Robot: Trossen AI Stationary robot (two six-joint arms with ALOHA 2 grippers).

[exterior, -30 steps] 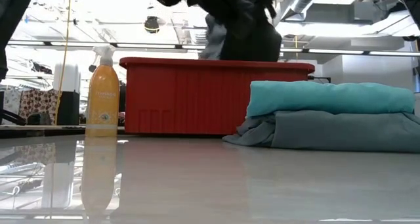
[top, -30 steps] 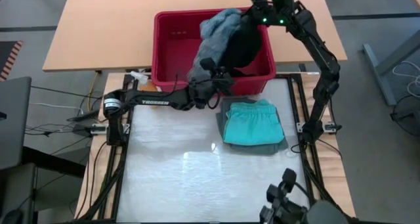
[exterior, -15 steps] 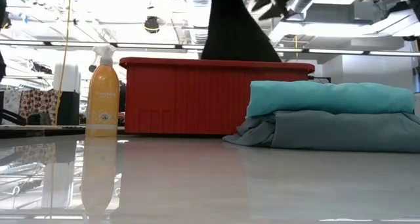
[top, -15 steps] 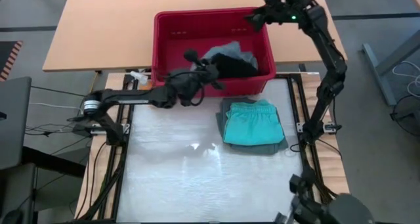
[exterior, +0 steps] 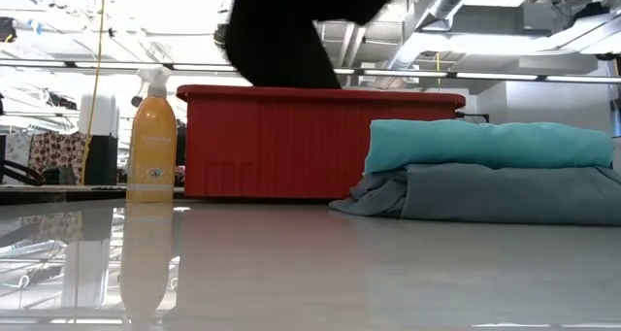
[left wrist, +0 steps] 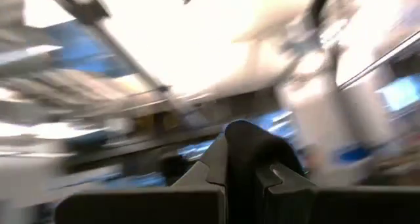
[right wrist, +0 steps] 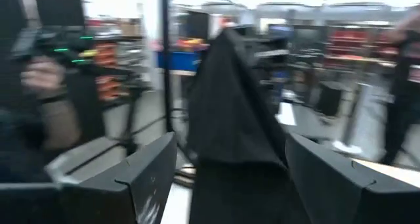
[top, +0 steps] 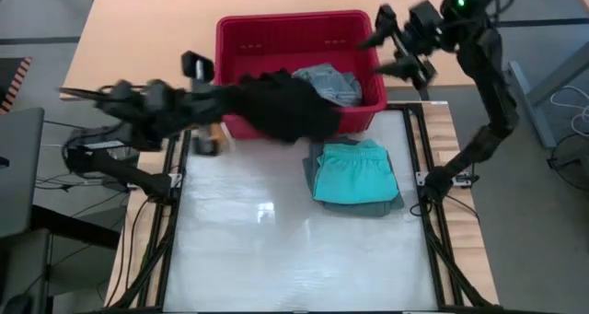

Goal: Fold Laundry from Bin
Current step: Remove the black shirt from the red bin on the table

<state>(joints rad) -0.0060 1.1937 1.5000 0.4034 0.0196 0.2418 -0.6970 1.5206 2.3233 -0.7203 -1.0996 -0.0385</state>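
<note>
My left gripper [top: 223, 97] is raised over the table's far left, beside the red bin [top: 241, 47], and is shut on the black garment [top: 285, 107]. The garment stretches from the gripper across the bin's near wall and shows high above the bin [exterior: 320, 142] in the low view. My right gripper [top: 398, 49] is open over the bin's far right corner and holds nothing. A blue-grey garment [top: 329, 80] lies in the bin. A folded turquoise garment [top: 355, 171] rests on a folded grey-green one [exterior: 505, 190] on the table. My left gripper pinches a bunched part of the black garment [left wrist: 252, 155] between its two fingers [left wrist: 213, 166]. How many layers it has cannot be told. The garment hangs below and away from the gripper, and its lower end [top: 308, 125] reaches over the bin's near wall.
An orange spray bottle [exterior: 153, 137] stands at the table's far left beside the bin. The folded stack takes up the table's far right. The white mat [top: 276, 250] lies bare toward the near edge. A wooden table [top: 147, 38] stands behind the bin.
My left gripper has swung up and toward the table's left edge, drawing the black garment up out of the bin. My right gripper has let go of the lifted garments and drawn back toward the right edge. The blue-grey garment has fallen back into the bin.
</note>
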